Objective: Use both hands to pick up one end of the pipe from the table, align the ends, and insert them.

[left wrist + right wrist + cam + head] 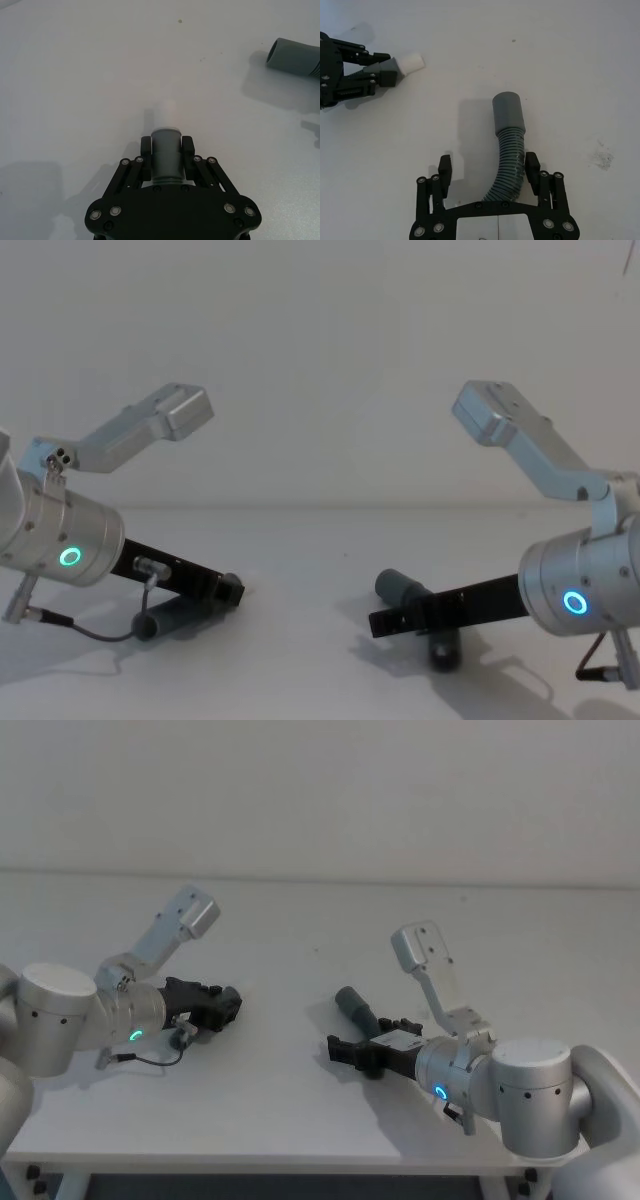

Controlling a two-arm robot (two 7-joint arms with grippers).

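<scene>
- The pipe point(510, 150) is seen as two separate pieces, well apart on the white bench point(290, 920), one on the robot's left and one on its right.
- The narrow-ended piece point(166, 157) is clamped in the left gripper point(166, 145), whose jaws are closed on its grey collar. Its pale end point(411, 62) is left protruding forward, towards the other piece. The gripper is held low over the bench, and whether the trailing hose touches the surface cannot be told.
- The wide-cuffed piece point(355, 1005) is straddled at its ribbed middle point(511, 162) by the right gripper point(488, 162). These jaws are held apart, with the ribs close beside one finger and clear of the other.
- The step in hand is judged to be the grasp of this second piece. Nothing is yet aligned or inserted.
- The jaws are best centred on the hose before they are closed, so that the piece is not pushed sideways across the bench.
- A grip close behind the cuff is to be preferred, since the ribbed part is likely to flex and let the end droop.
- Once the piece is lifted, its bend must be allowed for. It is the two ends, not the two wrists, that are to be brought onto one line before any push is made.
- The wide cuff point(508, 112) is taken as the socket. In the left wrist view its round mouth is turned towards the left gripper and looks dark and empty, with the pale end well short of it.
</scene>
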